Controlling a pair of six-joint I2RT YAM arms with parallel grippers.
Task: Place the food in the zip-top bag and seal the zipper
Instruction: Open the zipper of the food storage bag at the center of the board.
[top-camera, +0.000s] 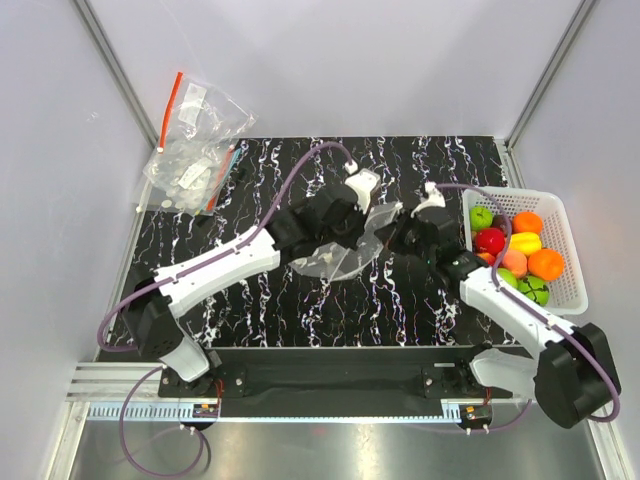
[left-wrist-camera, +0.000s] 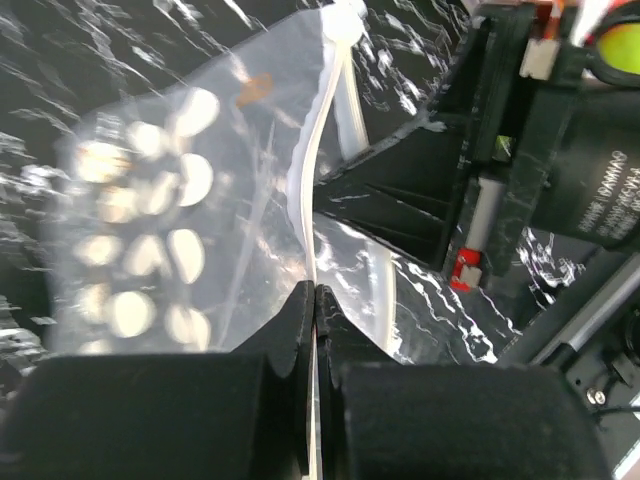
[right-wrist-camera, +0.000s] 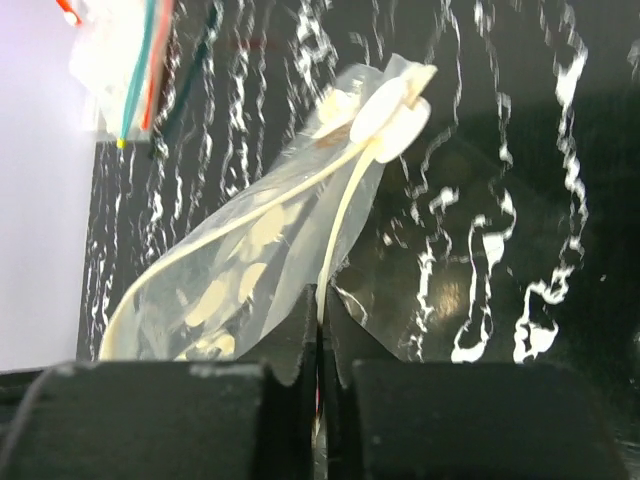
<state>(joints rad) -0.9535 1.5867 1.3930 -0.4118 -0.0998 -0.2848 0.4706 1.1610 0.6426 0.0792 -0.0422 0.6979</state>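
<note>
The zip-top bag (top-camera: 335, 262), clear with pale round food slices inside, is held up over the black marbled mat between both arms. My left gripper (top-camera: 365, 228) is shut on the bag's mouth edge; in the left wrist view the jaws (left-wrist-camera: 314, 295) pinch the pale zipper (left-wrist-camera: 305, 180), with the bag (left-wrist-camera: 170, 230) to their left. My right gripper (top-camera: 396, 236) is shut on the other lip of the mouth; its jaws (right-wrist-camera: 320, 300) clamp the zipper strip (right-wrist-camera: 345, 215) of the bag (right-wrist-camera: 250, 250). The mouth gapes slightly between the two strips. The food (top-camera: 515, 245), pale round slices, lies in the held bag.
A white slotted basket (top-camera: 572, 235) sits at the mat's right edge, beside the right arm. A second clear bag (top-camera: 195, 150) with a red strip lies off the mat at the back left, also visible in the right wrist view (right-wrist-camera: 115, 60). White walls enclose the table.
</note>
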